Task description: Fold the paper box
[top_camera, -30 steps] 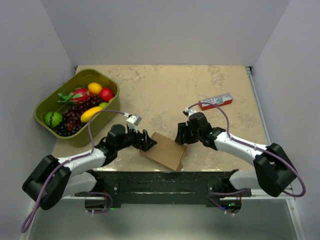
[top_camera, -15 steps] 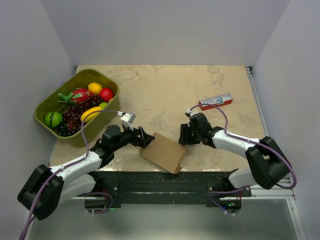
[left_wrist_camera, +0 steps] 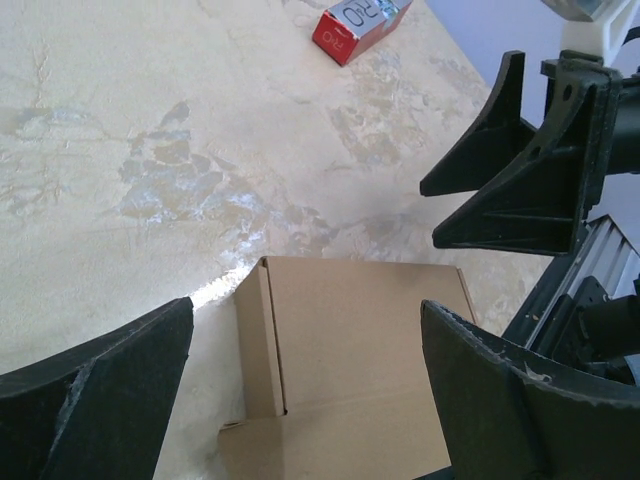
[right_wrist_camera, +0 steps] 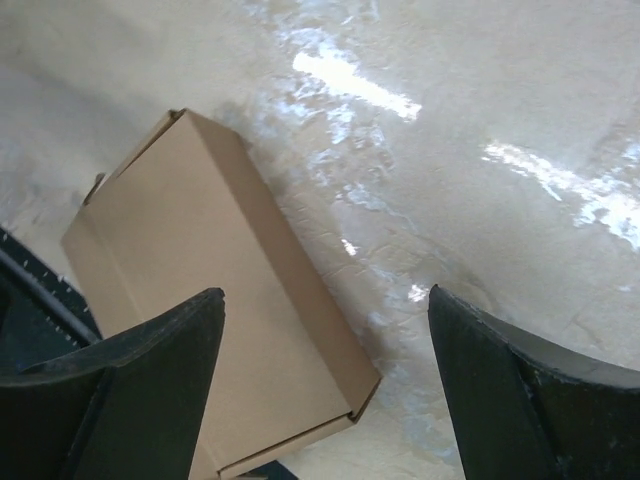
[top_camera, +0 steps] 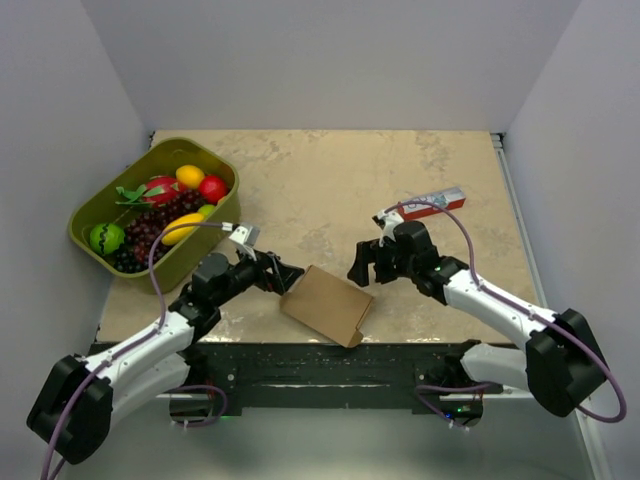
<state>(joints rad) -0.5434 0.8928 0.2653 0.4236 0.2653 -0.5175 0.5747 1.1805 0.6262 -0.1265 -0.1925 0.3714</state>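
The paper box (top_camera: pixel 326 304) is plain brown cardboard, a small flat closed box lying at the table's near edge between both arms. It also shows in the left wrist view (left_wrist_camera: pixel 350 360) and in the right wrist view (right_wrist_camera: pixel 210 310). My left gripper (top_camera: pixel 283 278) is open and empty, just left of the box's left corner, apart from it. My right gripper (top_camera: pixel 364 270) is open and empty, just beyond the box's far right corner, above the table.
A green basket (top_camera: pixel 150 160) of toy fruit stands at the far left. A narrow red-and-white carton (top_camera: pixel 432 204) lies at the right, also in the left wrist view (left_wrist_camera: pixel 360 22). The table's near edge runs just under the box.
My left gripper has lifted. My right gripper has lifted. The box has stayed in place.
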